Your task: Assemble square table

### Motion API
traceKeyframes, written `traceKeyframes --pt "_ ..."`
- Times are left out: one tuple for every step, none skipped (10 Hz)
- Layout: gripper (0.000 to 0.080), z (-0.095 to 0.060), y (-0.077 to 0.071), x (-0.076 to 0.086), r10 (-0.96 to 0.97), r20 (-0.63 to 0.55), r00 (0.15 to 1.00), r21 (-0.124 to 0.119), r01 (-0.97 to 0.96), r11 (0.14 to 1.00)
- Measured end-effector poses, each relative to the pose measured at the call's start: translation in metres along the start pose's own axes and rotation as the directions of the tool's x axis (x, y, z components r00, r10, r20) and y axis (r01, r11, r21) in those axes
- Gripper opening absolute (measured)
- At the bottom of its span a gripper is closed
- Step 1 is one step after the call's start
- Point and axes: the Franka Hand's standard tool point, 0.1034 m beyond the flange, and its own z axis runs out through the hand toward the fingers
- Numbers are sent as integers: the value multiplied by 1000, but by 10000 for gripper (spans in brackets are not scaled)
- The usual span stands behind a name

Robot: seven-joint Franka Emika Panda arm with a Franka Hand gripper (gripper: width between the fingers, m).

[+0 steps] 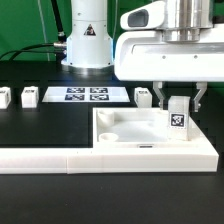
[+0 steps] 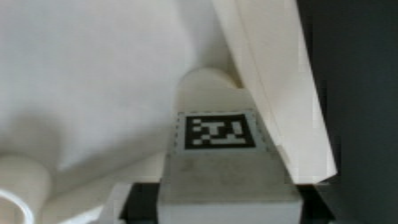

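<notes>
White rounded wrist housing (image 1: 150, 50), grey metal cylinder (image 1: 185, 12) at its twelve o'clock, two grey fingers (image 1: 160, 97) at six; white tapered base column (image 1: 85, 35) at ten o'clock.

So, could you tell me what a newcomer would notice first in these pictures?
The pincer grips a tagged white leg block, upright over the square tabletop toward the exterior view's right. Farther back the marker board lies flat on the black table, with loose leg blocks beside it.
</notes>
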Motion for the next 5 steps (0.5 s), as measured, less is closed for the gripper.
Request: traceKeyframes --pt "291 0 1 -1 113 -5 994 0 -113 994" --pt "291 0 1 -1 213 -9 977 -4 -213 977" --pt "291 0 1 -2 313 -12 950 -7 -314 950" --pt "292 -1 0 -3 406 -16 914 -11 -406 914" --pt "292 -1 0 -3 483 -21 875 -16 -484 875"
